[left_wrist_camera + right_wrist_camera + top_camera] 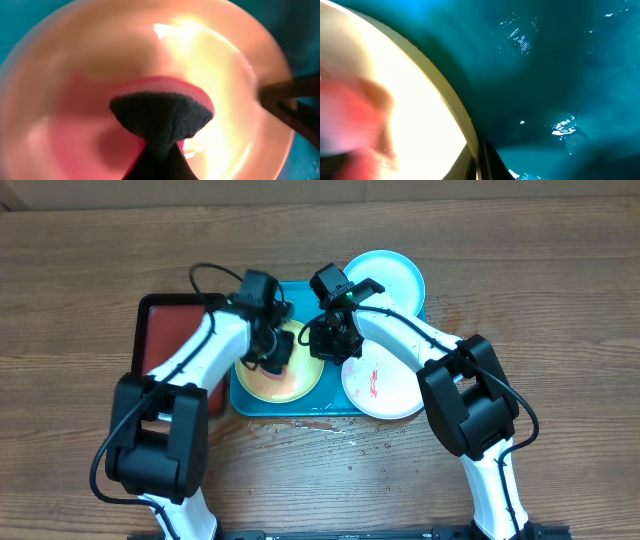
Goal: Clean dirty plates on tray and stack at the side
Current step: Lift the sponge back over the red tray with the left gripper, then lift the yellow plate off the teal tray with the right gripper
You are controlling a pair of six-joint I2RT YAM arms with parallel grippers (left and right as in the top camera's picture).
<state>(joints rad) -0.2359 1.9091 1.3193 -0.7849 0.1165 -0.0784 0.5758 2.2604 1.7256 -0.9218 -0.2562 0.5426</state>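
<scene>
We're scrubbing yellow-green plate (pixel 300 383); left gripper (pixel 267 358) clamping cloth (pixel 161 117), right gripper (pixel 331 348) pinching rim. Next: sweeping cloth across red smear (pixel 75 135).

Overhead sharp; wrist views blurred, glare on yellow-green plate (pixel 150 60).

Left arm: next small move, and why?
Probably sweep the cloth sideways through the red smear on the yellow plate. The left pincer holds the cloth pressed onto the plate's middle, and red film shows around it, so the plate isn't clean. The right pincer sits at the rim, seemingly steadying it.
</scene>
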